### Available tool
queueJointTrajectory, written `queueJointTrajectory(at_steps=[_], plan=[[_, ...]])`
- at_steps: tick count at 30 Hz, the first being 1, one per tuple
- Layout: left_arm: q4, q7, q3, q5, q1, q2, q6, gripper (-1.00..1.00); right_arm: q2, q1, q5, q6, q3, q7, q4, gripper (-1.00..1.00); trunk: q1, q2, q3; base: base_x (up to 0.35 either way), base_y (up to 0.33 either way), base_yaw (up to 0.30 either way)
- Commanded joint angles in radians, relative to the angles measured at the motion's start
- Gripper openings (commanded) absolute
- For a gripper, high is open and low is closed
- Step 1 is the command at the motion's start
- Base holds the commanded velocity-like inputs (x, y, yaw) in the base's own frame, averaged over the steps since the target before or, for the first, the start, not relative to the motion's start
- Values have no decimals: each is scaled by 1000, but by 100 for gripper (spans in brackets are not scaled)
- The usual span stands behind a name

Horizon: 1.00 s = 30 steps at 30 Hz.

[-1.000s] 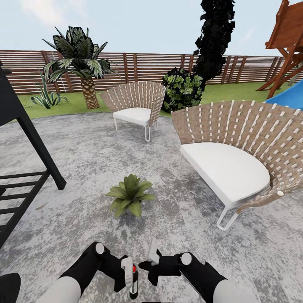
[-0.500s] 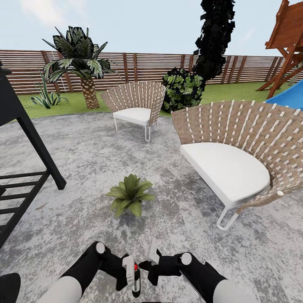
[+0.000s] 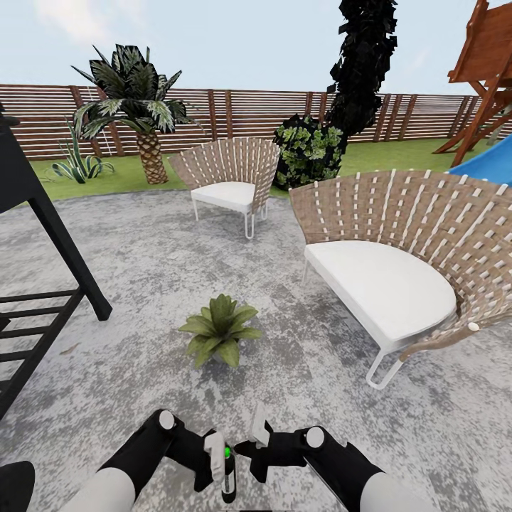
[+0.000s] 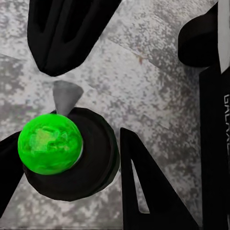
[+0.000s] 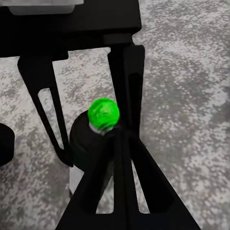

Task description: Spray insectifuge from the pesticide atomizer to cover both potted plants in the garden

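Head view: one potted plant [image 3: 219,330], two chairs; left gripper [image 3: 220,466] clamps atomizer [image 3: 228,476].

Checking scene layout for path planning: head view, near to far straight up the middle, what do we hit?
Pesticide atomizer between the left hand and right hand → potted plant on the stone patio → far woven chair → lawn → slatted fence.
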Motion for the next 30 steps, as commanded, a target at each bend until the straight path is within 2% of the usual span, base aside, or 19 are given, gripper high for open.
queueJointTrajectory(at_steps=[1, 2, 5, 10, 14, 15, 16, 20, 22, 23, 24, 26, 27, 28, 29, 30], plan=[[-1, -1, 2, -10, 3, 7, -10, -100, 0, -1, 5, -6, 1, 0, 1, -100, 0, 0, -1, 0, 0, 0], [-1, -1, 3, -11, 4, 17, -11, -100, 0, -1, 5, -6, 1, 0, 1, -100, 0, 0, -1, 0, 0, 0], [0, -1, 5, -12, 9, 71, -12, -100, -1, -1, 6, -6, 1, 0, 1, -100, 0, 0, -1, 0, 0, 0], [0, -1, 6, -11, 15, 141, -14, -100, -1, -1, 15, -6, 1, 0, 4, -100, 0, 0, -1, 0, 0, 0], [1, -1, 7, -5, 17, 218, -15, -100, -6, -1, 25, -6, 1, -2, 8, -100, 0, 0, -1, 0, 0, 0], [1, -1, 8, -5, 17, 228, -15, -100, -7, -1, 25, -6, 1, -2, 8, -100, 0, 0, -1, 0, 0, 0], [1, -1, 8, -7, 18, 242, -15, -100, -9, -1, 25, -6, 1, -2, 9, 100, 0, 0, -1, 0, 0, 0], [1, 2, 12, -9, 18, 291, -11, -100, -16, -1, 27, -6, 0, -6, 17, 100, 0, 0, -1, 0, 0, 0], [0, 21, 31, -6, 17, 294, -4, -100, -36, -1, 26, -8, 0, -18, 56, 100, 0, 0, -1, 0, 0, 0], [1, 54, 64, -4, 16, 291, 0, -100, -57, -1, 25, -10, 1, -75, 116, 100, 0, 0, -1, 0, 0, 0], [1, 72, 87, -3, 16, 289, 2, -100, -65, -1, 23, -12, 1, -122, 153, 100, 0, 0, -1, 0, 0, 0], [1, 111, 143, -2, 16, 283, 6, -100, -75, -1, 18, -13, 0, -274, 251, 100, 0, 0, -1, 0, 0, 0], [1, 123, 159, -2, 16, 279, 11, -100, -76, 0, 16, -13, 0, -343, 288, 100, 0, 0, -1, 0, 0, 0], [1, 134, 174, -2, 15, 270, 29, -100, -76, 0, 9, -13, 0, -447, 342, 100, 0, 0, -1, 0, 0, 0], [0, 138, 180, -2, 15, 265, 48, -100, -75, 1, -3, -13, -1, -511, 374, 100, 0, 0, -1, 0, 0, 0], [-1, 142, 185, -1, 14, 259, 81, -100, -73, 3, -34, -14, -1, -593, 413, 100, 0, 0, -1, 0, 0, 0]])
